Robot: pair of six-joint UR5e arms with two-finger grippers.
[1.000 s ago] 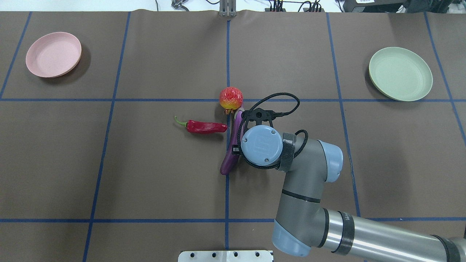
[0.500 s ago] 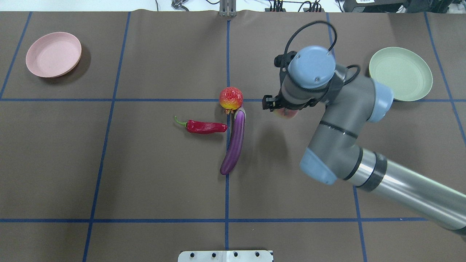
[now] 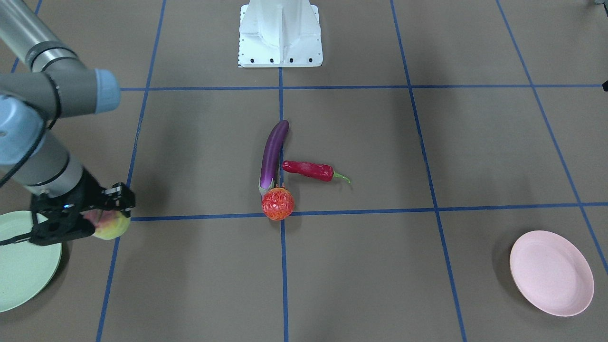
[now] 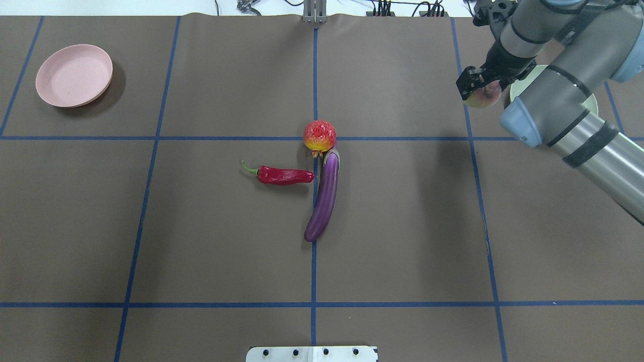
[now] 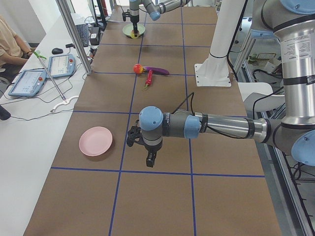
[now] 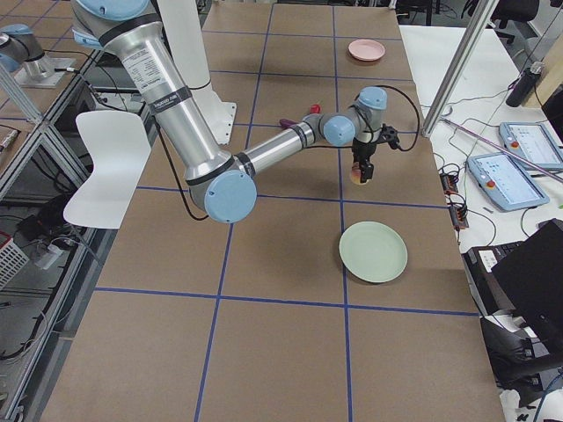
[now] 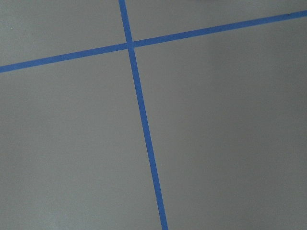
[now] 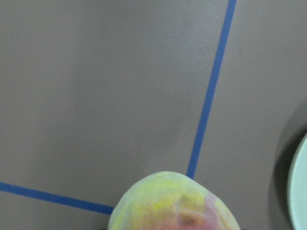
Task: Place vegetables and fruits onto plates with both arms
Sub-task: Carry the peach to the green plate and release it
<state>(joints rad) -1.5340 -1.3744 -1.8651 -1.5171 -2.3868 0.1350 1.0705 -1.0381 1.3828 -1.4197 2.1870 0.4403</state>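
right hand (image 4: 479, 89) clamps the round, smooth yellow-green peach (image 3: 113, 227) near the matte mint plate (image 3: 23, 270); left hand (image 5: 150, 158) grip: open, empty.

Glossy eggplant (image 4: 324, 193), shiny chili (image 4: 284, 175), rough-skinned ball (image 4: 319, 134), matt peach (image 3: 114, 227) and pink plate (image 4: 74, 75), on a matt brown table cover (image 4: 201, 241).

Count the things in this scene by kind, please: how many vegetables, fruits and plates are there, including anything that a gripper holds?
Vegetables: 2 (eggplant, chili pepper)
Fruits: 2 (peach in the right gripper, orange-red ball)
Plates: 2 (green plate, pink plate)
Total: 6
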